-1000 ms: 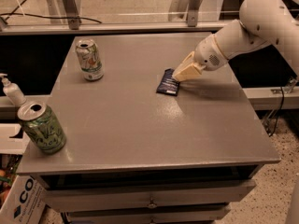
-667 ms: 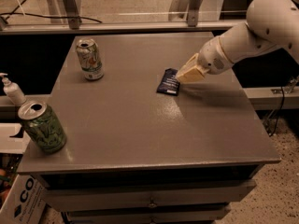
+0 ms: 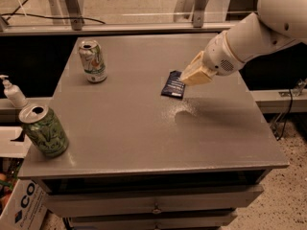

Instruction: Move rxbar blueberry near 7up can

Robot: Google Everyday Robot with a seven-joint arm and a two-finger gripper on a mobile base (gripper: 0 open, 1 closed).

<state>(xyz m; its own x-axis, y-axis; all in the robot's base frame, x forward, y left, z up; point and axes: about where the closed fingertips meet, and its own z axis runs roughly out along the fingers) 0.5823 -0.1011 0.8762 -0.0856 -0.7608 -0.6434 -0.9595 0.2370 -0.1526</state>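
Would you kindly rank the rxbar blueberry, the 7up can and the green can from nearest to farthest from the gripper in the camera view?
The gripper is over the table's right side.
1. rxbar blueberry, at the gripper's tip.
2. 7up can, back left.
3. green can, front left corner.

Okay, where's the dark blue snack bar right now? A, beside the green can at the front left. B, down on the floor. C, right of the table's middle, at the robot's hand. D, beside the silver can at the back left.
C: the rxbar blueberry is right of the table's middle at the hand, well apart from the 7up can.
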